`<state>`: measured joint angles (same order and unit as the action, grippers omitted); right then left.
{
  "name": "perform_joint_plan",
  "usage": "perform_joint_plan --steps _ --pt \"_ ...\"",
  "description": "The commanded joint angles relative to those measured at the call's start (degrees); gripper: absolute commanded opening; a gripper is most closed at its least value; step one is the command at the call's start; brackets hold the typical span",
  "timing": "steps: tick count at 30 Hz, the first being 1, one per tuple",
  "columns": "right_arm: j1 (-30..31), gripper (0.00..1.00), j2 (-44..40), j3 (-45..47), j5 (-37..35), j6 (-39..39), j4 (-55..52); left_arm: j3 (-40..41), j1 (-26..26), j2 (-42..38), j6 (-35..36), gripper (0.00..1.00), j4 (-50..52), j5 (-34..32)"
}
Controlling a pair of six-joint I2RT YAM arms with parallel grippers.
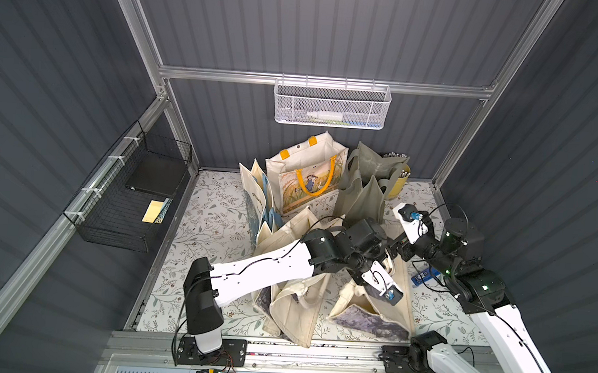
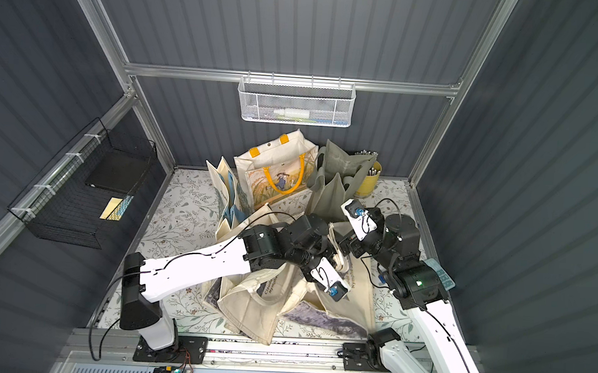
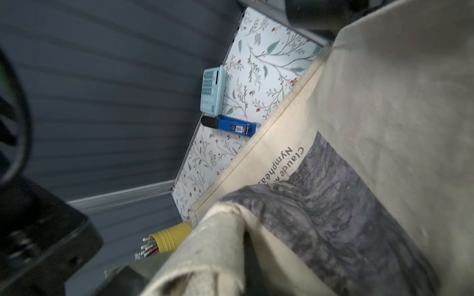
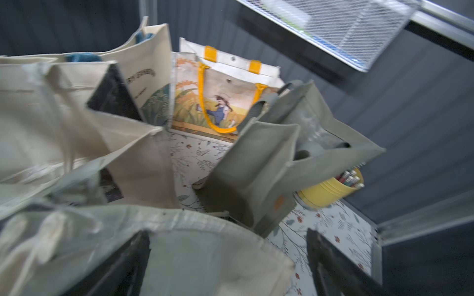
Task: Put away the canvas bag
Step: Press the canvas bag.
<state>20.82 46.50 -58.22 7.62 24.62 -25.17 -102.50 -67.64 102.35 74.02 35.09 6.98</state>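
The canvas bag (image 2: pixel 354 299) slumps open at lower centre in both top views, in front of the standing bags (image 1: pixel 305 180) at the back wall. The left gripper (image 2: pixel 335 260) is clamped tight, apparently on the bag's upper edge, though the arm hides the contact. The right gripper (image 4: pixel 228 233) gapes wide and holds nothing, with the rim lying between its jaws. I judge this the gathering step. Next, the right must close on that rim so both can lift.

Left arm (image 1: pixel 266 268) stretched rightward, left end effector (image 2: pixel 334 258) pinched closed, right arm (image 1: pixel 506 338) folded inward, right end effector (image 4: pixel 227 234) spread wide
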Motion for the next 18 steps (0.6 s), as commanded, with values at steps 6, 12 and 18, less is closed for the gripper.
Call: perform_joint_plan --steps 6,12,18 --pt "-3.89 0.98 -3.9 -4.13 -17.89 -9.0 6.68 -17.07 0.39 7.5 -12.58 0.0 -8.61 -11.02" --pt "-7.37 0.98 -6.33 -5.81 -14.07 -8.92 -1.83 -17.63 3.8 6.72 -15.94 0.0 -11.06 -14.85" --pt "-7.51 0.98 -8.92 -5.12 -17.55 -11.75 -0.99 -16.02 7.93 5.01 -22.11 0.0 -15.66 -18.55"
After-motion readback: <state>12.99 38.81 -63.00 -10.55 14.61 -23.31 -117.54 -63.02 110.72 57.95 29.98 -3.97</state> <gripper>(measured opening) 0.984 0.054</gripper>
